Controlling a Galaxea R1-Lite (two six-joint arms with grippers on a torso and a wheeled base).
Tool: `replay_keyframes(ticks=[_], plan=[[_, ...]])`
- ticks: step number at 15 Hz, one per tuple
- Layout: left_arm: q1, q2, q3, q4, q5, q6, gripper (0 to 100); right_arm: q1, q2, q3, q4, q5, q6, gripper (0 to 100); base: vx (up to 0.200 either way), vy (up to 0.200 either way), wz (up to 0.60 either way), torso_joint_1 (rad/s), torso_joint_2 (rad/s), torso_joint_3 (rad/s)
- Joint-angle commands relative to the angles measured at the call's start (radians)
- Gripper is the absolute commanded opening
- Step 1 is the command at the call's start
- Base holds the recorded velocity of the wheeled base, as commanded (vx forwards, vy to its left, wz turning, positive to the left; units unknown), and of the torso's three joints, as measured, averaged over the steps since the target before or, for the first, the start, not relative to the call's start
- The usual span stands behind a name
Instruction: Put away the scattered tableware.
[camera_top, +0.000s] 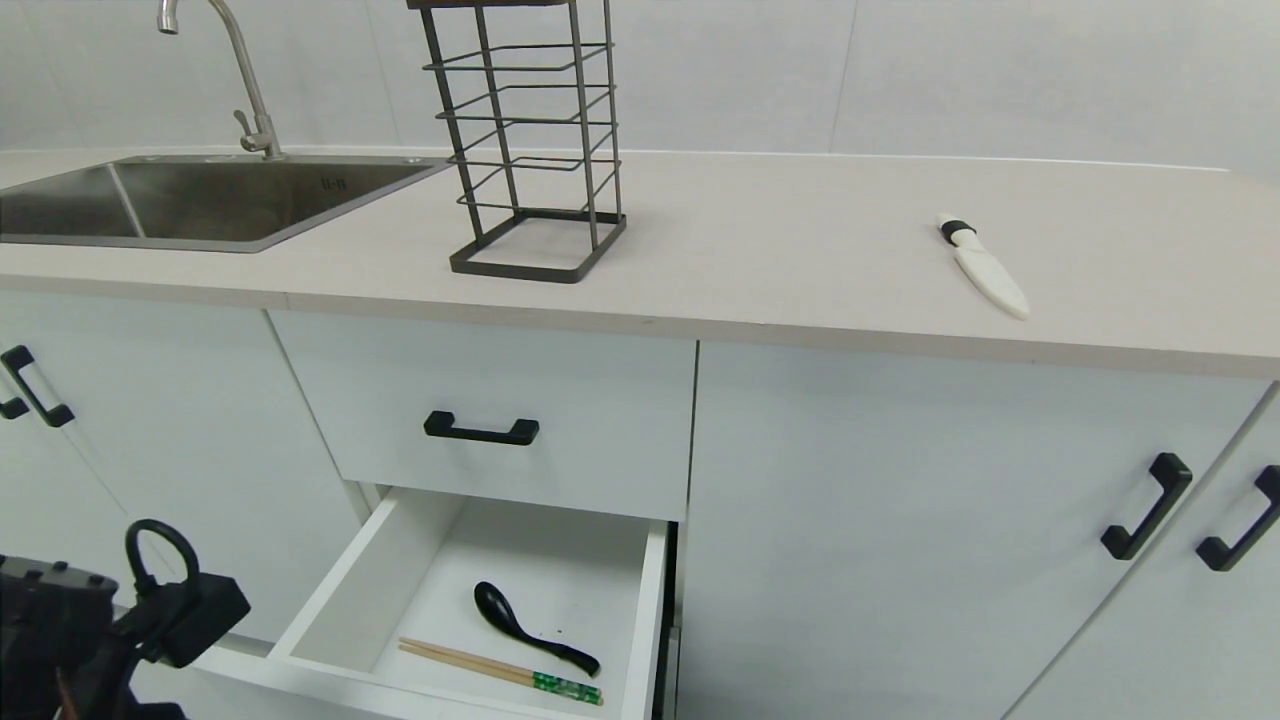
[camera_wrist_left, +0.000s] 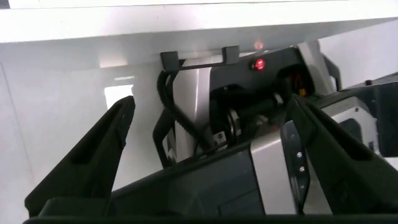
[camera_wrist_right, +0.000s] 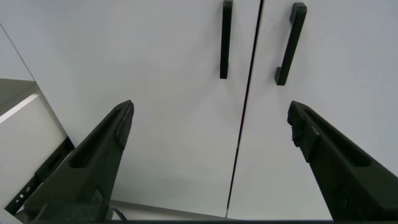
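Observation:
A white knife with a black band (camera_top: 983, 266) lies on the countertop (camera_top: 760, 240) at the right. Below the counter, the lower drawer (camera_top: 646, 600) stands pulled out. Inside it lie a black spoon (camera_top: 530, 630) and a pair of wooden chopsticks (camera_top: 500, 670). My left arm (camera_top: 130, 615) hangs low at the far left, beside the drawer's front corner. My left gripper (camera_wrist_left: 210, 109) is open with nothing between its fingers. My right gripper (camera_wrist_right: 209, 112) is open too, empty, facing two white cabinet doors with black handles (camera_wrist_right: 226, 38).
A steel sink (camera_top: 60, 240) with a faucet (camera_top: 240, 75) sits at the counter's left. A dark wire rack (camera_top: 530, 140) stands in the middle. The upper drawer with its black handle (camera_top: 481, 430) is closed. More door handles (camera_top: 1147, 505) are at the right.

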Motion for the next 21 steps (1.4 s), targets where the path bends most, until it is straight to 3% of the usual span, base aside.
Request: replay_keyframes(ticks=[1, 7, 11, 16, 18, 21], plan=[[-0.02, 0.099, 0.0, -0.032, 0.032, 0.0, 100, 0.0, 0.002, 0.0, -0.001, 0.0, 0.0, 100, 0.0, 0.0, 0.0, 0.0, 0.0, 0.0], [-0.073, 0.178, -0.006, -0.053, 0.09, 0.002, 100, 0.0, 0.002, 0.0, -0.001, 0.0, 0.0, 100, 0.0, 0.0, 0.0, 0.0, 0.0, 0.0], [-0.073, 0.296, -0.003, -0.206, 0.135, 0.002, 100, 0.0, 0.002, 0.0, -0.001, 0.0, 0.0, 100, 0.0, 0.0, 0.0, 0.0, 0.0, 0.0], [-0.084, 0.384, -0.007, -0.32, 0.135, 0.006, 100, 0.0, 0.002, 0.0, -0.001, 0.0, 0.0, 100, 0.0, 0.0, 0.0, 0.0, 0.0, 0.0], [-0.078, 0.456, 0.003, -0.458, 0.135, 0.014, 100, 0.0, 0.002, 0.0, 0.0, 0.0, 0.0, 100, 0.0, 0.0, 0.0, 0.0, 0.0, 0.0], [-0.078, 0.468, -0.009, -0.487, 0.139, 0.014, 100, -0.001, 0.002, 0.0, 0.0, 0.0, 0.0, 100, 0.0, 0.0, 0.0, 0.0, 0.0, 0.0]])
